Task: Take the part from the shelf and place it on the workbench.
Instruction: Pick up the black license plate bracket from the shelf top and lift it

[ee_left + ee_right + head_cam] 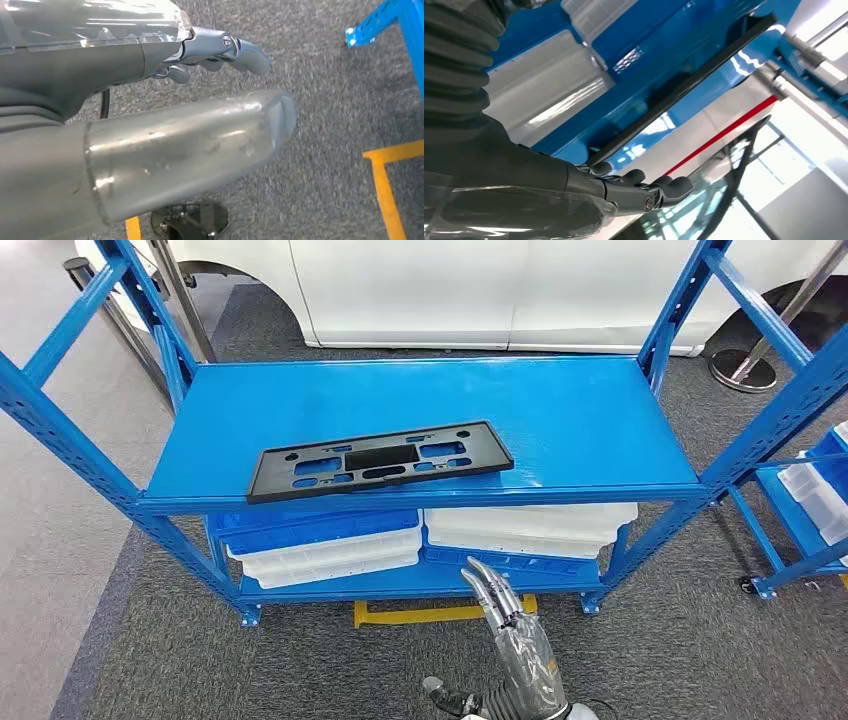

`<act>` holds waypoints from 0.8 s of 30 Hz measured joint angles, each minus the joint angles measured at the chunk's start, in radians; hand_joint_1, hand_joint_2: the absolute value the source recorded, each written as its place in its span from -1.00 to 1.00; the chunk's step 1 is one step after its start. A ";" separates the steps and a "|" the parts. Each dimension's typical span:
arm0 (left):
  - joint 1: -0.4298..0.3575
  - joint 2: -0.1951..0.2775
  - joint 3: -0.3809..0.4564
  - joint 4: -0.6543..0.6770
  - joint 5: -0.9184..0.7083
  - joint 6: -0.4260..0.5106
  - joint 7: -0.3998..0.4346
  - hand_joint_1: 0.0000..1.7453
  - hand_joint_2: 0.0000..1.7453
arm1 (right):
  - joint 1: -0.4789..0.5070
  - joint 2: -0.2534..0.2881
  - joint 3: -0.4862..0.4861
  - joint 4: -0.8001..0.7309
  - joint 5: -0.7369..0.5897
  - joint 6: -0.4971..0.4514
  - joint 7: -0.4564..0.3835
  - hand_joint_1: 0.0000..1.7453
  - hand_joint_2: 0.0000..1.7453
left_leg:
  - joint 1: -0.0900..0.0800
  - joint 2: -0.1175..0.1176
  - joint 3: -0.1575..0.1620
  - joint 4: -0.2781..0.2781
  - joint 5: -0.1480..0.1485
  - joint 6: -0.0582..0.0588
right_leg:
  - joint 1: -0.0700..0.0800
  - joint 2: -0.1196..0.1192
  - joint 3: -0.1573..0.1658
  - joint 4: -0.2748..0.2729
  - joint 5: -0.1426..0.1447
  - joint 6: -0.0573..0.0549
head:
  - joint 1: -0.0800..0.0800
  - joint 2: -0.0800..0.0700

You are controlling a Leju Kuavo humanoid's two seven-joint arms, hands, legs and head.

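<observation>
The part is a flat black rectangular frame plate [380, 460] with several cut-outs. It lies slightly askew near the front edge of the blue shelf's top board [580, 410]. My right hand [497, 602] is raised below and in front of that edge, fingers stretched toward the shelf and holding nothing. In the right wrist view the right hand [634, 187] sits under the part's dark edge [684, 85], apart from it. My left hand [215, 50] hangs over the grey carpet with its fingers extended and nothing in it.
Stacked white and blue trays [320, 545] fill the lower shelf level. A yellow floor marking [420, 615] lies in front of the shelf. A white car [450, 290] stands behind it. Another blue rack with white bins [815, 490] stands at the right, and a stanchion base [745, 370] behind it.
</observation>
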 joint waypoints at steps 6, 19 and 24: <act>-0.013 -0.009 0.069 -0.016 -0.070 -0.009 -0.005 -1.00 -1.00 | -0.018 -0.012 0.019 0.001 0.013 0.023 -0.005 -1.00 -1.00 | 0.010 0.001 -0.106 0.193 -0.097 -0.050 | -0.005 -0.026 0.040 -0.087 0.002 -0.031 | -0.001 0.000; -0.018 -0.009 0.126 -0.031 -0.144 -0.021 -0.016 -1.00 -1.00 | -0.022 -0.013 0.026 0.004 -0.015 0.026 0.019 -1.00 0.00 | 0.016 0.033 -0.021 -0.002 0.017 -0.011 | -0.007 -0.049 0.024 -0.009 -0.065 0.021 | -0.001 0.000; -0.031 -0.008 0.144 -0.028 -0.167 -0.012 -0.022 -1.00 -1.00 | -0.022 -0.013 0.029 0.015 0.047 0.013 0.042 -1.00 1.00 | 0.006 0.025 -0.019 -0.002 0.015 0.002 | -0.008 -0.027 -0.080 0.186 -0.118 0.021 | -0.001 0.000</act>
